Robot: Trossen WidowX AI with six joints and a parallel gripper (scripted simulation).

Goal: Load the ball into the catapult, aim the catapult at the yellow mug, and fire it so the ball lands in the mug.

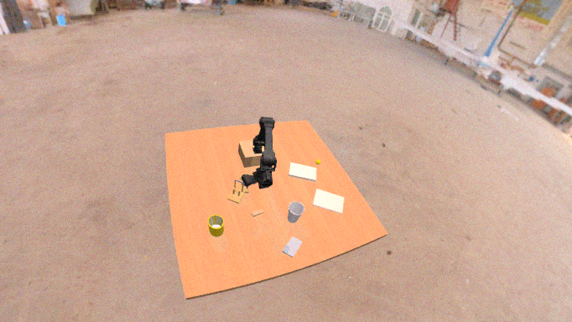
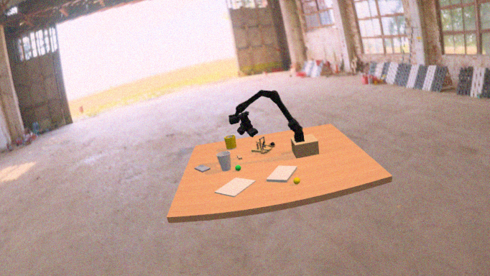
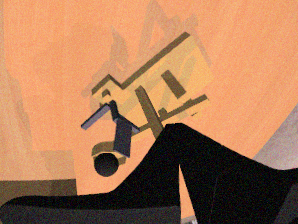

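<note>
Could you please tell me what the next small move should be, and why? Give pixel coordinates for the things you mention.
Probably lower the shut fingers toward the catapult (image 1: 238, 194) (image 2: 263, 151) (image 3: 167, 90): they hover above it, and a black ball (image 2: 272, 144) (image 3: 106, 164) appears to sit at its arm's end.
</note>
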